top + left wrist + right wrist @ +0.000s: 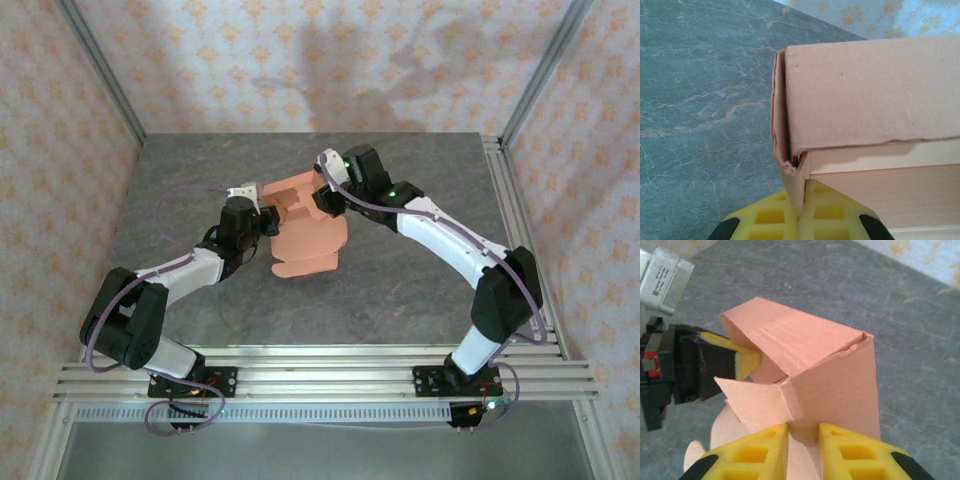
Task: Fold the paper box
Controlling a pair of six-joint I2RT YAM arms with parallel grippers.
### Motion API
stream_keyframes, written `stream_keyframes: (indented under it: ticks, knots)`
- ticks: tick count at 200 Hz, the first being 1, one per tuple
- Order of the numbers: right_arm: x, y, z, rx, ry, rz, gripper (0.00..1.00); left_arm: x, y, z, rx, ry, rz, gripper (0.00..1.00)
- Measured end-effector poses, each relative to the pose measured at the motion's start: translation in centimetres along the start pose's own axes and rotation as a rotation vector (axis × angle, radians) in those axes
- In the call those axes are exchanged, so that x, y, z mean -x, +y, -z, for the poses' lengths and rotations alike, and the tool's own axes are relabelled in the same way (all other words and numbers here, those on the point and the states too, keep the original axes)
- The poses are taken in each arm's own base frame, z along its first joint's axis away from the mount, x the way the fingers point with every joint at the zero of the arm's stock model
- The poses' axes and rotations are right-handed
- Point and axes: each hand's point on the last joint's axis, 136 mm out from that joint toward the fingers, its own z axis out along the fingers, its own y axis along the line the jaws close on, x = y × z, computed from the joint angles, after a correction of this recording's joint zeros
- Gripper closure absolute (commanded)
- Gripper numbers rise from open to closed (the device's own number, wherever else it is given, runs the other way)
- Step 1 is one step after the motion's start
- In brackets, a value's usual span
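The paper box (305,225) is salmon-orange card, partly folded up, with flaps spread on the table at the centre. My left gripper (268,218) is shut on a folded side wall of the paper box (865,95); its yellow pads (832,210) pinch the card edge. My right gripper (325,195) is part open by the opposite end wall of the paper box (805,355), the card not gripped between its yellow pads (757,452). In the right wrist view the left gripper's yellow pad (742,362) shows behind the raised wall.
The grey marbled table (400,290) runs out around the box. Aluminium rails (330,375) cross the near edge by both arm bases. Patterned walls and metal posts (540,70) enclose the back and sides.
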Motion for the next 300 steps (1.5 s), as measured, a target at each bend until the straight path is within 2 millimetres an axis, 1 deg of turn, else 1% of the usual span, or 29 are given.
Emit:
stream_keyframes:
  ticks: [48, 64, 81, 95, 113, 144, 187, 207, 225, 240, 253, 269, 278, 300]
  knots:
    - [0.9, -1.2, -0.5, -0.161, -0.04, 0.073, 0.78, 0.5, -0.5, 0.0, -0.014, -0.003, 0.007, 1.0]
    - [1.0, -1.6, -0.8, -0.203, -0.045, 0.084, 0.81, 0.5, -0.5, 0.0, -0.013, -0.002, 0.007, 1.0]
    - [1.1, -2.1, -1.0, -0.248, -0.046, 0.095, 0.81, 0.4, -0.5, 0.0, -0.013, 0.002, 0.007, 1.0]
    - [1.1, -2.5, -1.2, -0.286, -0.043, 0.11, 0.77, 0.3, -0.6, 0.0, -0.016, 0.005, 0.006, 1.0]
    - [1.2, -2.5, -1.3, -0.326, -0.045, 0.137, 0.74, 0.4, -0.6, 0.0, -0.017, 0.004, 0.006, 1.0]
    - [1.2, -2.6, -1.7, -0.399, -0.041, 0.182, 0.73, 0.4, -0.7, 0.0, -0.018, 0.003, 0.014, 1.0]
    - [0.6, -3.9, -2.1, -0.494, -0.01, 0.218, 0.8, 0.3, -0.8, 0.0, -0.021, 0.006, 0.013, 1.0]
    - [0.4, -4.3, -2.2, -0.545, 0.006, 0.243, 0.88, 0.1, -1.0, 0.0, -0.023, 0.014, 0.011, 1.0]
    - [0.4, -4.4, -2.2, -0.576, 0.008, 0.253, 0.89, -0.1, -0.9, 0.0, -0.02, 0.02, 0.011, 1.0]
    - [0.6, -4.4, -2.1, -0.589, 0.005, 0.254, 0.84, -0.1, -0.9, 0.0, -0.02, 0.02, 0.011, 1.0]
    - [0.8, -4.4, -2.0, -0.595, 0.0, 0.251, 0.75, -0.1, -0.9, 0.0, -0.022, 0.021, 0.013, 1.0]
    - [1.0, -4.3, -2.0, -0.599, -0.004, 0.255, 0.67, -0.1, -1.1, 0.0, -0.029, 0.024, 0.012, 1.0]
    - [1.0, -4.3, -2.0, -0.601, -0.005, 0.255, 0.66, -0.2, -1.3, 0.0, -0.035, 0.026, 0.011, 1.0]
    - [1.2, -4.4, -2.3, -0.611, -0.003, 0.252, 0.65, -0.3, -1.6, 0.1, -0.045, 0.031, 0.009, 1.0]
